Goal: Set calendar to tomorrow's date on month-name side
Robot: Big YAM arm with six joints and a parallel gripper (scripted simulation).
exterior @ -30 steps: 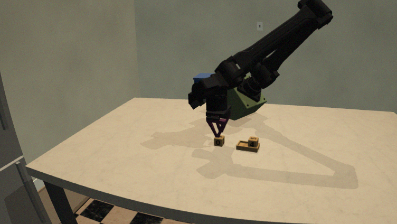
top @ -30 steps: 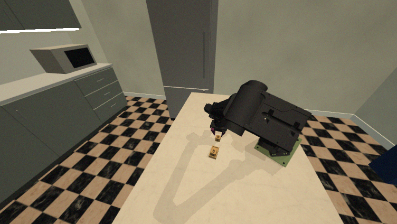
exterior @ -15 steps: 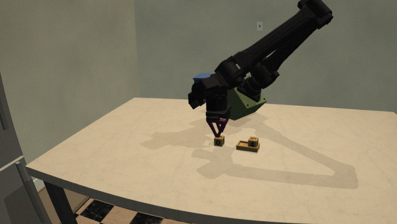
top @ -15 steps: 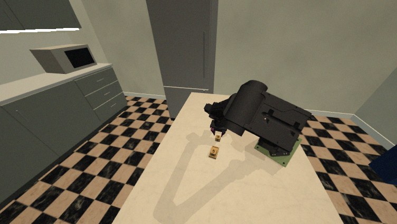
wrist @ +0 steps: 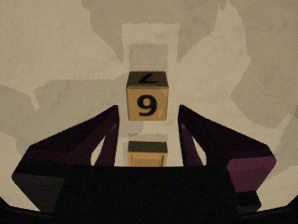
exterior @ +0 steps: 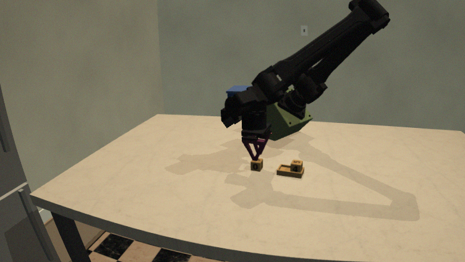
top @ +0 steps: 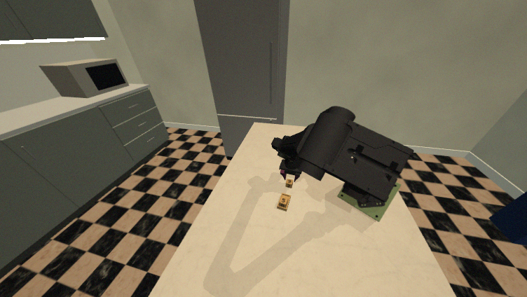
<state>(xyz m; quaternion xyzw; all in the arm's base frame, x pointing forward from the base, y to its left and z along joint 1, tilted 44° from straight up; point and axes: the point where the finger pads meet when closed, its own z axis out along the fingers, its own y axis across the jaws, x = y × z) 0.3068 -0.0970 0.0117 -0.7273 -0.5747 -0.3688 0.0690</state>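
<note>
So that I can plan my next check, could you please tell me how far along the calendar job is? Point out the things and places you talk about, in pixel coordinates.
One cube [top: 283, 201] [exterior: 296, 166] sits in the tray [top: 278, 207] [exterior: 283, 173]. The other [top: 289, 183] [exterior: 256, 165] [wrist: 147, 102] stands outside on the table, ungripped, below the open tool [top: 289, 177] [exterior: 255, 159] [wrist: 148, 112]. Left: grasp it, seat it beside the first, digits upright, and withdraw.

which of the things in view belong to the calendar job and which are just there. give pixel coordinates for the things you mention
Part of the job:
- loose cube [top: 289, 183] [exterior: 256, 165] [wrist: 147, 104] on the table [top: 295, 258] [exterior: 162, 201] [wrist: 45, 60]
- cube in the tray [top: 283, 201] [exterior: 296, 166]
- tray [top: 282, 209] [exterior: 288, 173]
- gripper [top: 290, 178] [exterior: 255, 159] [wrist: 148, 112], open

Just there:
- microwave [top: 77, 79]
- fridge [top: 243, 59] [exterior: 9, 181]
- wall plate [exterior: 303, 30]
</note>
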